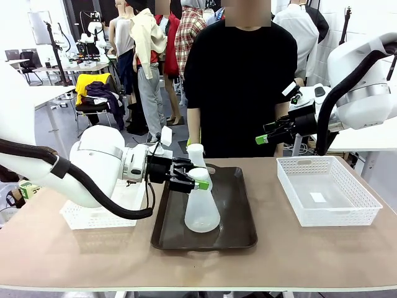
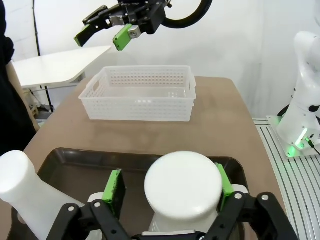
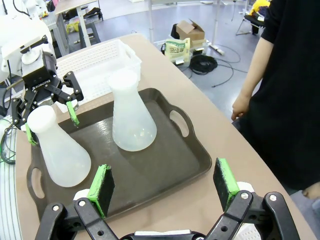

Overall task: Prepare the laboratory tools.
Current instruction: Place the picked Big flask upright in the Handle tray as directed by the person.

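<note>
Two flasks (image 3: 131,112) (image 3: 56,147) on one tray (image 3: 165,165)

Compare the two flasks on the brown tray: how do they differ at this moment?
The near flask has the left end effector open around its neck; the far flask stands free. The near flask sits toward the tray's robot side, the far flask toward the person's side. Both are upright, translucent white and conical.

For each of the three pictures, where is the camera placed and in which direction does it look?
Front view: between the arms, facing the person across the table; both arms show.
Left wrist view: on the left arm, looking past its fingers at a flask.
Right wrist view: on the right arm, fingers over the tray.
All share the tray and flasks.
</note>
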Motion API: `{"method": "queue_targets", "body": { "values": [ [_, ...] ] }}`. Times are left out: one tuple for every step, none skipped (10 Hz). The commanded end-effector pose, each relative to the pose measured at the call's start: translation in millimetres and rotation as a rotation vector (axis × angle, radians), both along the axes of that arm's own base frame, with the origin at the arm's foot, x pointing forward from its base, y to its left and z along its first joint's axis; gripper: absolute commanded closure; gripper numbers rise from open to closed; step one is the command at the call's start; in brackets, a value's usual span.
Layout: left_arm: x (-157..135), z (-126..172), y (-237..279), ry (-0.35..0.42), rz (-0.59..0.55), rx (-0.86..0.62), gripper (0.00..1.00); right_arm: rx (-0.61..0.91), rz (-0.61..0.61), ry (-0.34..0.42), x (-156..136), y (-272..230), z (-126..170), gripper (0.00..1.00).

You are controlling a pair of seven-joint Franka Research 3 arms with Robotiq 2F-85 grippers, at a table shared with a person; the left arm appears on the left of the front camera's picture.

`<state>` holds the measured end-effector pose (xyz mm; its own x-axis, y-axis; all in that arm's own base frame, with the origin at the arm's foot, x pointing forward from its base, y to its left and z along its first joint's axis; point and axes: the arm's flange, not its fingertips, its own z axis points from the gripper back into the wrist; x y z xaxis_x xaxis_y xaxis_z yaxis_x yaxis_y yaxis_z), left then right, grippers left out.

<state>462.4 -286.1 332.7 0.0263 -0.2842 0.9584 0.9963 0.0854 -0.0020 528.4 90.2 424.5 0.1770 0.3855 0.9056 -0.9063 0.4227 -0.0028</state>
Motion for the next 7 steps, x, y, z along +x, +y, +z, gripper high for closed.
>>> {"method": "queue_targets", "body": {
  "values": [
    [-3.0,6.9,-2.2,0.021,-0.006,0.044,0.00,-0.006,-0.003,0.015,1.5,1.0,1.9,0.00],
    [-2.6,6.5,-1.3,0.026,-0.008,0.056,0.00,-0.006,-0.003,0.015,1.5,1.0,1.9,0.00],
    [-1.9,5.5,0.7,0.030,-0.008,0.064,0.00,-0.006,-0.003,0.015,1.5,1.0,1.9,0.00],
    [-1.8,4.5,2.7,0.036,-0.004,0.066,0.00,-0.006,-0.003,0.015,1.5,1.0,1.9,0.00],
    [-1.7,5.1,3.4,0.041,-0.002,0.063,0.00,-0.006,-0.003,0.015,1.5,1.0,1.9,0.00],
    [-1.9,5.4,3.7,0.050,0.000,0.057,0.00,-0.006,-0.003,0.015,1.5,1.0,1.9,0.00],
    [-1.7,5.1,4.5,0.069,0.012,0.055,0.00,-0.006,-0.003,0.015,1.5,1.0,1.9,0.00]
  ]
}}
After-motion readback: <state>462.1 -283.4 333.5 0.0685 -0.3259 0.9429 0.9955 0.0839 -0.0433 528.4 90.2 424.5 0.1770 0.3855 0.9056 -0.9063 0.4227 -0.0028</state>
